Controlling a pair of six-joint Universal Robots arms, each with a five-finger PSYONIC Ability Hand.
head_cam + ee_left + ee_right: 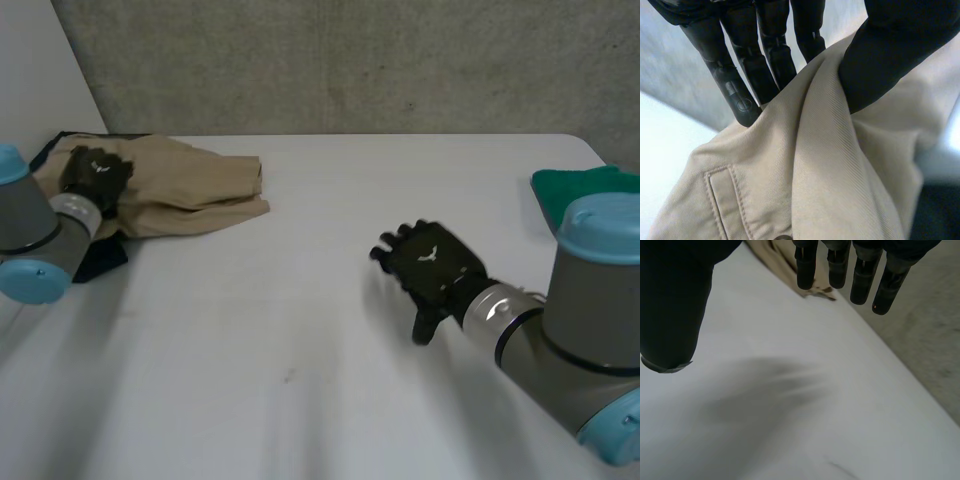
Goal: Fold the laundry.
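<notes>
head view: a beige garment [190, 185], seemingly trousers, lies bunched at the far left of the white table [300, 350]. its long axis runs across the table's far side, from the left arm's end toward the centre. the left robot hand [95, 175] rests on the end of the garment nearest its own arm. a dark item [100, 260], too hidden to identify, shows just beside that wrist, partly under the beige cloth. a green cloth [575, 190] lies at the table's right edge, well apart from the garment.

left wrist view: the fingers [735, 85] press one side of a raised ridge of cloth and the thumb [880, 55] presses the other, so this robot hand is pinched closed on the garment. a stitched pocket opening [722, 200] lies under the palm.

right wrist view: the right robot hand [435, 265] hovers over bare table with fingers [860, 275] straight and spread from the thumb [670, 305], holding nothing. the garment's free end lies beyond its fingertips.

the relation that matters: the garment's loose end lies ahead of the right robot hand and toward the left arm's side, well apart from it. the left robot hand is the nearer and already grips. judged from this, folding has barely begun, and the next move likely calls for the left robot hand to carry the garment to the table's centre.
</notes>
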